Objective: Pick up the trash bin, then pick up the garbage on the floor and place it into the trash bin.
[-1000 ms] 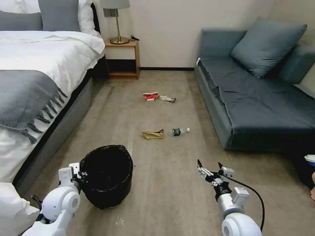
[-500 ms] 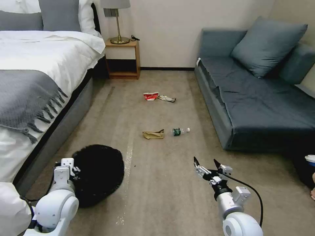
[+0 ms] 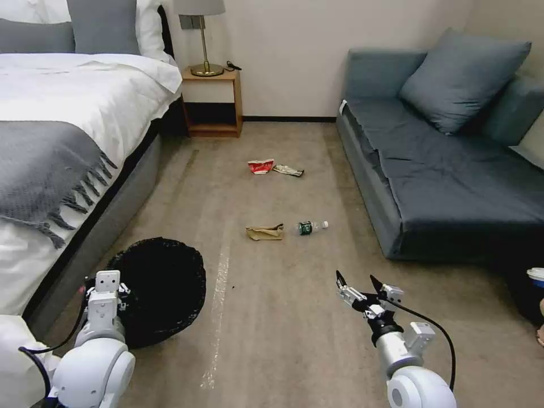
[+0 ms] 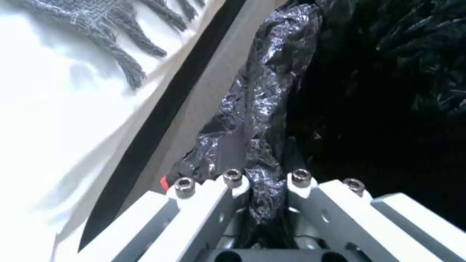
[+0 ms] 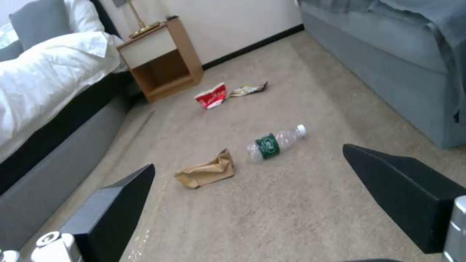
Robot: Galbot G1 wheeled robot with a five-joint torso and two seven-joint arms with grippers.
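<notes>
This is a bedroom, of a hotel or a home. A bed point(image 3: 62, 113) with white linen and a fringed grey throw point(image 3: 39, 170) runs along the nine o'clock side. A wooden nightstand point(image 3: 211, 102) with a brass lamp point(image 3: 201, 34) stands against the far wall near eleven o'clock. A blue-grey sofa point(image 3: 453, 181) with a cushion point(image 3: 462, 76) fills the two o'clock side. Beige carpet point(image 3: 283, 340) covers the floor.

The carpet floor point(image 3: 283, 340) carries four bits of litter. Taking the plastic bottle point(image 3: 311, 227) as the mark: a brown paper bag point(image 3: 264, 232) lies just beside it toward the bed, and a crushed red cup point(image 3: 260, 166) and wrapper point(image 3: 288, 170) lie well beyond it, nearer the nightstand point(image 3: 211, 102).
</notes>
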